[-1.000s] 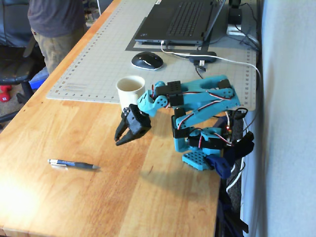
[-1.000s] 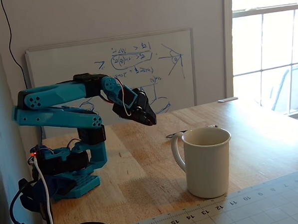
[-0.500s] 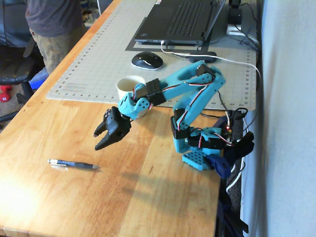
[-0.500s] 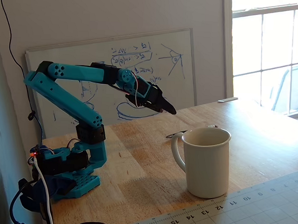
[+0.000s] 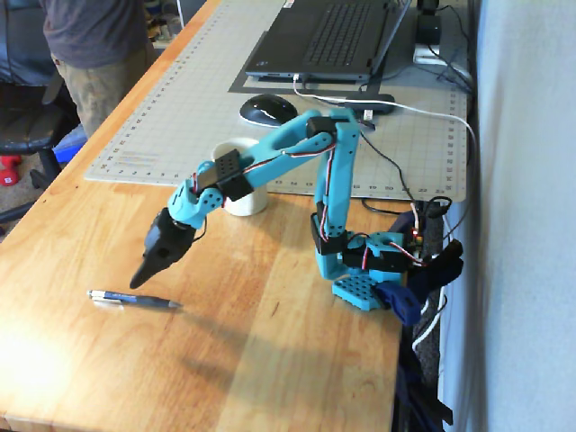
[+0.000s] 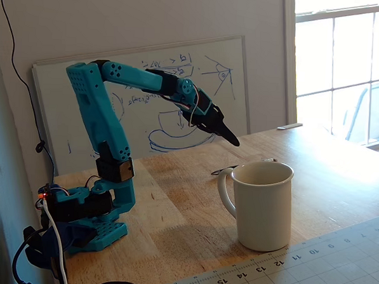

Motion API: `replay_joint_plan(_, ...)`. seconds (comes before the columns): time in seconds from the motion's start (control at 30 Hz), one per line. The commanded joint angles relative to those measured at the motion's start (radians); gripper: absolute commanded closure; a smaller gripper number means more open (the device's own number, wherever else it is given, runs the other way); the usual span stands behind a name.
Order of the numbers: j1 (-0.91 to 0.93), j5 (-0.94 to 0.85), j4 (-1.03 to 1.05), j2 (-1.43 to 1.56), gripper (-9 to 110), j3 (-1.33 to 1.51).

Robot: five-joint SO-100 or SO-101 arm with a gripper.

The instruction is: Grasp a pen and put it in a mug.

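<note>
The pen (image 5: 135, 299), slim and dark blue with a silver end, lies flat on the wooden table at the front left in a fixed view. In a fixed view a small part of it (image 6: 223, 171) shows behind the mug. The cream-white mug (image 6: 262, 203) stands upright near the cutting mat; in a fixed view it (image 5: 243, 200) is partly hidden behind the arm. My gripper (image 5: 141, 277) hangs just above the pen's middle, black fingers pointing down and closed together, holding nothing. It also shows in a fixed view (image 6: 231, 140).
A grey cutting mat (image 5: 180, 117) with a black mouse (image 5: 267, 109) and a laptop (image 5: 328, 40) lies behind the mug. A whiteboard (image 6: 147, 95) leans on the wall. A person (image 5: 90, 54) stands at the far left. The arm's base (image 5: 360, 270) sits near the table's right edge.
</note>
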Motion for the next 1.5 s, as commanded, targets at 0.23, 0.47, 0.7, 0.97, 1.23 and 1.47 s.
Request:
replay_joint_plan(0.23, 0.041, 0.011, -0.138, -0.244, 71, -0.308)
replay_joint_plan(0.47, 0.104, 0.011, -0.189, -0.296, 71, -0.316)
replay_joint_plan(0.7, 0.121, 0.009, -0.189, -0.339, 71, -0.308)
replay_joint_plan(0.97, 0.069, 0.009, -0.189, -0.374, 71, -0.27)
replay_joint_plan(1.23, 0.061, 0.023, -0.187, -0.397, 71, -0.219)
replay_joint_plan(1.47, 0.071, 0.025, -0.184, -0.402, 72, -0.213)
